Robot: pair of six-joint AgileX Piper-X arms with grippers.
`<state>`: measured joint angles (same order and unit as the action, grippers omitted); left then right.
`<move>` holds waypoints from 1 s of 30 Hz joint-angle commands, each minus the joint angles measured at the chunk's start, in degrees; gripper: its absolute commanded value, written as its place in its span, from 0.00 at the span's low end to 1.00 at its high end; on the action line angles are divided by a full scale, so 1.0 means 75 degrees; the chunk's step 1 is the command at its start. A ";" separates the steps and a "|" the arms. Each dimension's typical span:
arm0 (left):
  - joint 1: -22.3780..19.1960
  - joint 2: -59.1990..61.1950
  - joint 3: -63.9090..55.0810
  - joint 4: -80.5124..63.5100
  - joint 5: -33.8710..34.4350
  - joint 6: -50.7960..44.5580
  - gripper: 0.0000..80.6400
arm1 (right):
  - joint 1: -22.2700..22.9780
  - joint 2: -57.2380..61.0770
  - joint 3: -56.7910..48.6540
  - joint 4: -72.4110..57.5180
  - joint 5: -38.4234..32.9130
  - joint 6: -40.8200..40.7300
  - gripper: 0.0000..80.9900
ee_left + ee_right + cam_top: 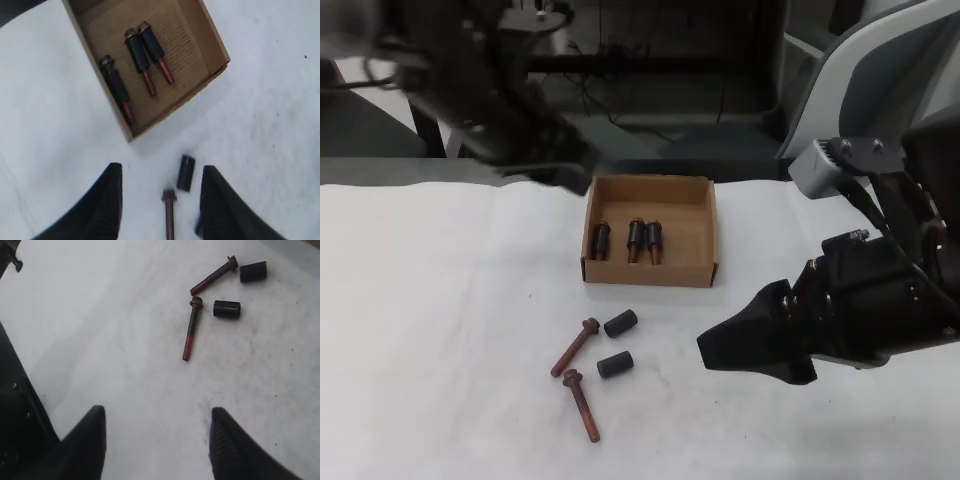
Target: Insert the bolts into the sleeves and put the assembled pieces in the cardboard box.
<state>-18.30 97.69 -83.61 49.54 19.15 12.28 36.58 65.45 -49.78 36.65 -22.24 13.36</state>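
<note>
Right gripper (157,412): blunt black ribbed fingers (90,440) spread wide, holding nothing. 2 rusty threaded bolts (191,330) & 2 short black sleeves (226,309) lie ahead on white cloth (440,300), well apart from it. Left gripper (161,170) also wide; one bolt seen btwn its fingers, shank cut off. Cardboard box (650,272) holds 3 assembled pcs (142,55).
</note>
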 commanded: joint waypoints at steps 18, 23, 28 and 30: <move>-0.0349 -0.4242 0.4419 -0.0635 0.0257 -0.2054 0.61 | -0.0025 -0.0072 -0.0029 -0.0005 0.0070 -0.0066 0.75; -0.0538 -0.4714 0.4431 -0.0230 0.0218 -0.2213 0.61 | -0.0025 -0.0072 -0.0029 -0.0005 0.0069 0.0236 0.75; -0.0880 -0.5436 0.4667 -0.0295 0.0059 -0.2186 0.61 | -0.0011 -0.0139 -0.0029 0.0013 0.0234 0.0469 0.75; -0.1012 -0.5765 0.4862 -0.0299 -0.0100 -0.2186 0.61 | -0.0011 -0.0241 0.0000 0.0033 0.0334 0.0465 0.75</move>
<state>-24.81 57.08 -48.20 47.51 19.94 -3.86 36.58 65.00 -49.78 36.79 -20.55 16.57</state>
